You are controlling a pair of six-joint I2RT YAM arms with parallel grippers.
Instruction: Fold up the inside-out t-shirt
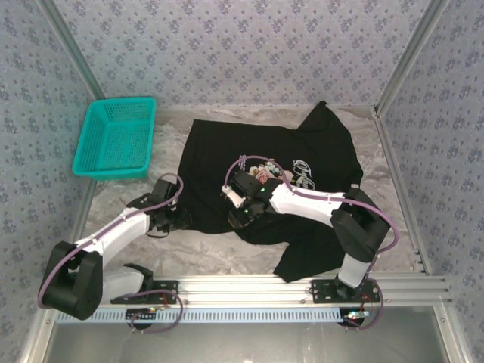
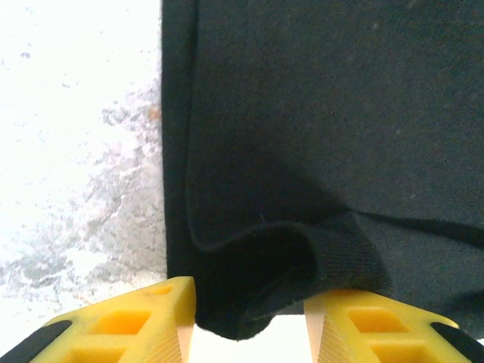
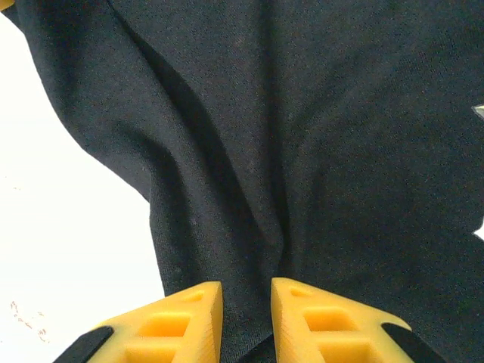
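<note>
Yellow-fingered left gripper (image 2: 249, 302) closing on a bunched fold of hem at the left edge of the inside-out t-shirt (image 1: 219, 151). Right gripper (image 3: 246, 291) part open over a pleat of black cloth near the garment's middle, beside the floral print. Spread over marbled table (image 1: 389, 181), print facing up. Teal basket (image 1: 112, 171) far left, apart from the cloth.

You see a black shirt (image 1: 219, 151) with pink-white print at centre, a teal basket (image 1: 113, 140) upper left, a grey-marbled table (image 1: 219, 253), yellow fingers (image 2: 121, 325) and lilac floral walls (image 1: 249, 45).
</note>
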